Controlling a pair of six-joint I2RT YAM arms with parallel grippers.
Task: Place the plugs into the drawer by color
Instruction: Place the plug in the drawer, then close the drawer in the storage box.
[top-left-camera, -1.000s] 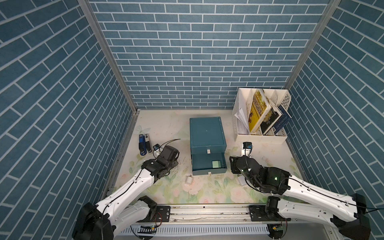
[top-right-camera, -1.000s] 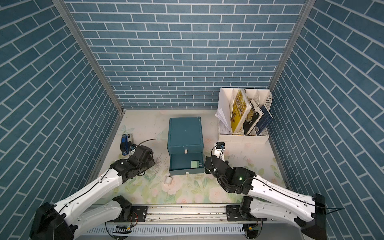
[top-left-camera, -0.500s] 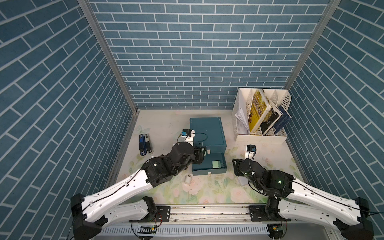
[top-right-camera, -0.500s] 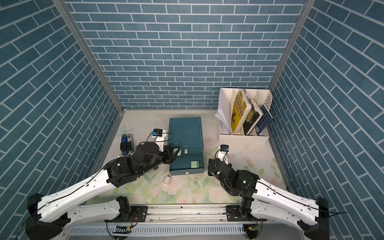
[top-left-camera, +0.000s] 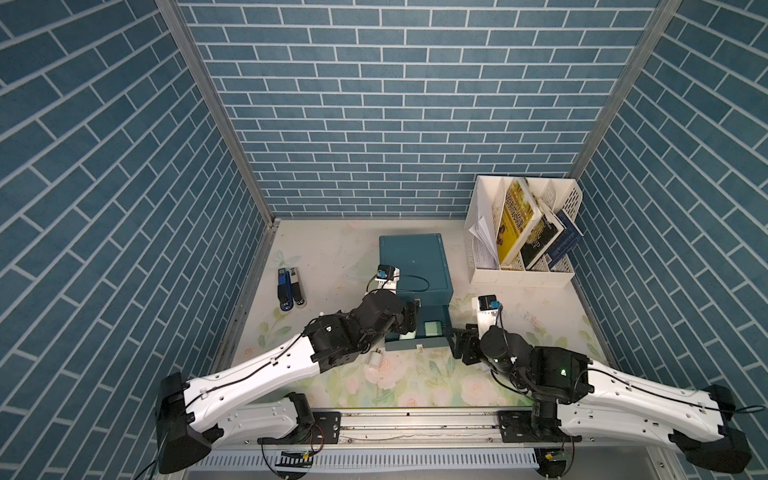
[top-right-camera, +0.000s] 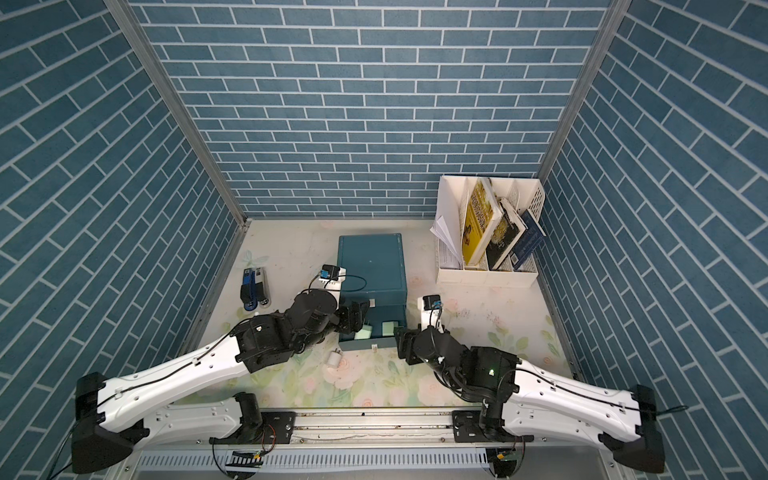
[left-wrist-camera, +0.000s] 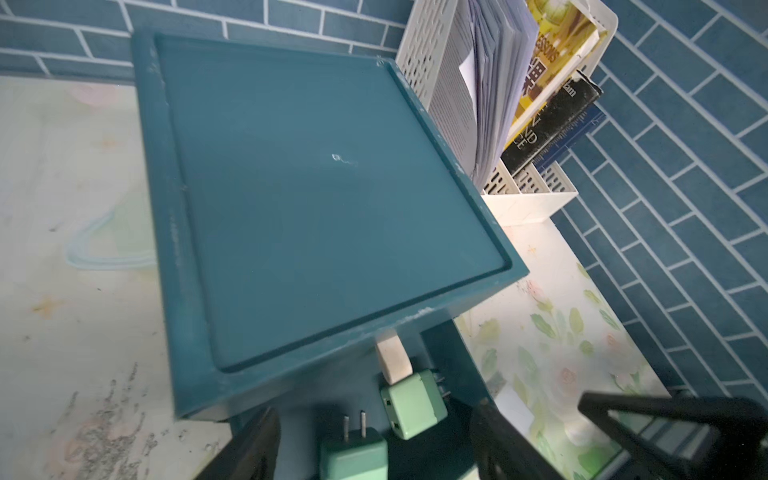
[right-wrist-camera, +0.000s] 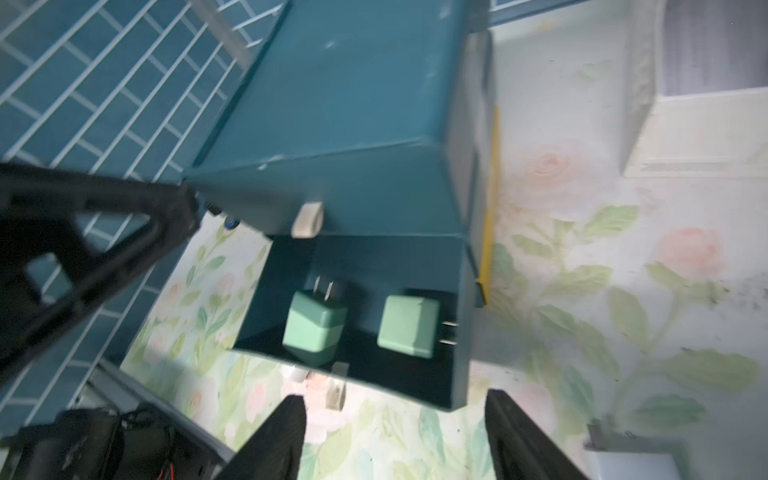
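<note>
Both top views look from high above the front edge of the tabletop (top-left-camera: 332, 249), down and toward the back wall. They are far enough to hold the whole scene, with the drawer (top-left-camera: 415, 266) a little below the middle of the frame. The left wrist camera sits close above the drawer and faces across its top to the book rack (left-wrist-camera: 436, 83) at the upper right. The right wrist camera is also close and looks down into the pulled-out compartment. Both wrist views share the two green plugs (right-wrist-camera: 313, 326) there.
</note>
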